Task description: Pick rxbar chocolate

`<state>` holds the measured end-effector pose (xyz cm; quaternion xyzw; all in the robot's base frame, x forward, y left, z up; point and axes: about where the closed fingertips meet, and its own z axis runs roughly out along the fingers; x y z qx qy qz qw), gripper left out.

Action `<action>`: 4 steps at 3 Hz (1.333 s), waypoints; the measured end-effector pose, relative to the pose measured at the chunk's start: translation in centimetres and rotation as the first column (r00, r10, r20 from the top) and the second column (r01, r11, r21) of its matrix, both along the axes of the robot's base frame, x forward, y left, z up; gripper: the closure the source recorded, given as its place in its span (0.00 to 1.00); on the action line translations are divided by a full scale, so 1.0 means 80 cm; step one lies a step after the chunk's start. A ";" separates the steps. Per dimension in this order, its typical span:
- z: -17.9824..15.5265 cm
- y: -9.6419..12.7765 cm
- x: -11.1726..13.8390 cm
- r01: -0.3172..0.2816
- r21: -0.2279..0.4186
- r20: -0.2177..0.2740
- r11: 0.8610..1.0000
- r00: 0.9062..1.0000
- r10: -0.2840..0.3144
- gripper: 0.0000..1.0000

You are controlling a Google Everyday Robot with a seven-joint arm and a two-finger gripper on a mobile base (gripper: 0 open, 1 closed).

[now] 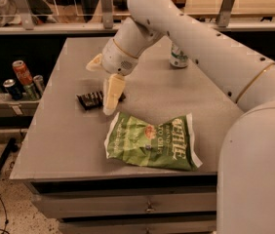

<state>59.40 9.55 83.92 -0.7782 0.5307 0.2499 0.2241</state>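
Slippage looks like the main risk: the chocolate bar (pixel 89 100) lies flat on the grey table (pixel 54 145), so the fingers have very little height to bite on. If the gripper (pixel 98 88) closes too high, the pads could skate over the wrapper or pinch only a fold of it. The gripper hangs over the bar's right end with its two pale fingers (pixel 112 92) spread wide apart and holding nothing. One finger points down in front of the bar and hides part of it, and the other sticks out to the left above the table. Whether the lower fingertip touches the wrapper or the tabletop I cannot tell. Coming down off-centre could push or spin the bar instead of trapping it, and pressing too hard would jam a fingertip against the table. The green chip bag (pixel 152 141) lies just beside the lower finger, toward the front edge, so a drifting finger could catch its corner and drag it. The drink can (pixel 178 57) stands well apart at the back and seems no threat. The bar itself is small, flat and rectangular, in a dark, nearly black wrapper with faint pale marks. It lies left to right in the left middle of the table, behind the bag's upper left corner.
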 end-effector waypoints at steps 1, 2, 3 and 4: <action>-0.013 -0.001 -0.002 0.005 -0.024 -0.013 1.000 1.000 -0.005 0.00; -0.020 -0.001 -0.002 0.008 -0.037 -0.019 0.999 1.000 -0.009 0.16; -0.022 -0.002 0.001 0.009 -0.046 -0.018 0.999 1.000 -0.010 0.41; -0.022 -0.002 0.006 0.008 -0.053 -0.013 0.999 1.000 -0.008 0.64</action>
